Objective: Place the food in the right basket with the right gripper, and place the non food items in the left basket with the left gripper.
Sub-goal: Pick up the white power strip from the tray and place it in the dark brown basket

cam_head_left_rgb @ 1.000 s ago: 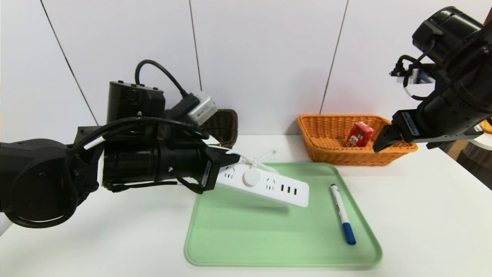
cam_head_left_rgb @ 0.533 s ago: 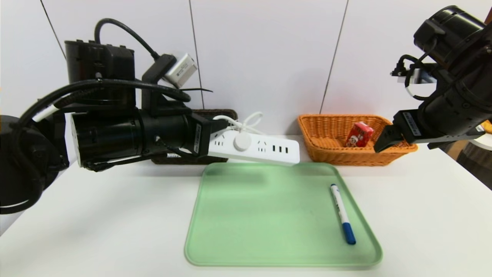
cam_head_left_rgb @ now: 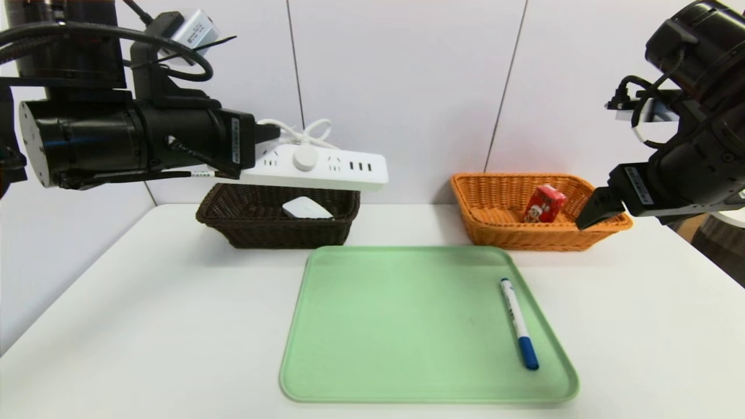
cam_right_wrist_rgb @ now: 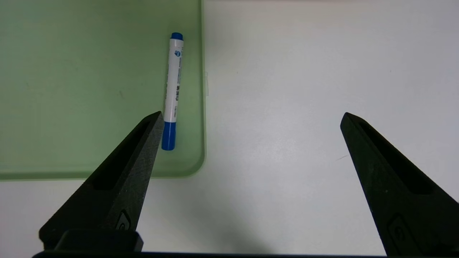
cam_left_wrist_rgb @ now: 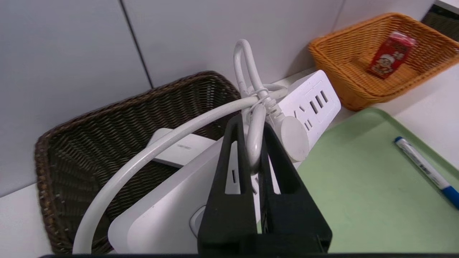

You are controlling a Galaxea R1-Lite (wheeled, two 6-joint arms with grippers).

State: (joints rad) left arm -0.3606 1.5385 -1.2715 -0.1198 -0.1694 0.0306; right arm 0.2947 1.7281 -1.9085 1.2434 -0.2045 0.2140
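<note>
Head view: the left claw (cam_head_left_rgb: 262, 134), clamped on the power strip's (cam_head_left_rgb: 317, 167) cord end, holds it level in front of the dark brown basket (cam_head_left_rgb: 256, 224) and higher than it; its long axis runs toward 3 o'clock.

Left wrist view: basket beyond the strip, to the left.

Right wrist view: the right claw (cam_right_wrist_rgb: 251, 122) spread wide, empty.

green tray (cam_head_left_rgb: 407, 326), orange-tan basket (cam_head_left_rgb: 495, 201)

Head cam sits high, looking fwd and down over the whole table (cam_head_left_rgb: 116, 326). L wrist cam looks close along its fingers (cam_left_wrist_rgb: 229, 186) twd the baskets. R wrist cam faces down. All three share the green tray (cam_head_left_rgb: 407, 331) w/ the marker (cam_head_left_rgb: 518, 323).
</note>
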